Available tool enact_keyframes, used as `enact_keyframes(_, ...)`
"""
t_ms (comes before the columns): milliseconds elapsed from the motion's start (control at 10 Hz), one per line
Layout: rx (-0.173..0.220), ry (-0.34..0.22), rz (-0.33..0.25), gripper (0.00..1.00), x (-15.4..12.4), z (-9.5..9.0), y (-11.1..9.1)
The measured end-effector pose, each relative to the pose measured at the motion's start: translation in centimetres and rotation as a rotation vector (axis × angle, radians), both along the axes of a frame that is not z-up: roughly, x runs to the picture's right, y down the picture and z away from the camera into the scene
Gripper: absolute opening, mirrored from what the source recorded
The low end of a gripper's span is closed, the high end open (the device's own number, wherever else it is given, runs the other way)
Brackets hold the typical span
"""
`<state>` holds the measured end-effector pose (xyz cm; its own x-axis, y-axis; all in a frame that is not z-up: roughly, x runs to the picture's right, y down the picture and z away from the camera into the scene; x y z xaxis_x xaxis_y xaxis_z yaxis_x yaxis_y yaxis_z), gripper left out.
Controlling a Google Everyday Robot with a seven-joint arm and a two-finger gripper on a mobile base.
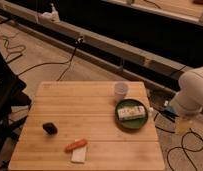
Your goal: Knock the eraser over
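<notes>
The eraser [50, 128] is a small black block lying on the left part of the wooden table [90, 107]. My white arm [193, 92] hangs off the table's right side. The gripper [182, 123] shows below it as a pale yellowish shape, past the table's right edge and far from the eraser.
An orange stick [75, 145] and a flat white piece [79, 154] lie near the front edge. A green plate [120, 119] holds a white-and-green block [131, 112]. A small cup [121, 90] stands behind it. Cables run over the floor; a dark chair stands at the left.
</notes>
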<state>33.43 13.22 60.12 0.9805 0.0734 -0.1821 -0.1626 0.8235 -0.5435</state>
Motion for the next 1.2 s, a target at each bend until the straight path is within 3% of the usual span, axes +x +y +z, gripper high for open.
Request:
enact_keyframes(200,0.000,0.000,0.000,0.64,0.0,0.0,0.0)
enact_keyframes(600,0.001,0.001,-0.002,0.21,0.0,0.0,-0.1)
enact_keyframes(800,0.003,-0.009,0.009,0.05,-0.3,0.2,-0.6)
enact_keyframes(900,-0.012,-0.046,0.038,0.00,-1.5,0.6,-1.1)
enact_keyframes(1200,-0.106,-0.194,0.200,0.00,-6.2,2.3,-0.8)
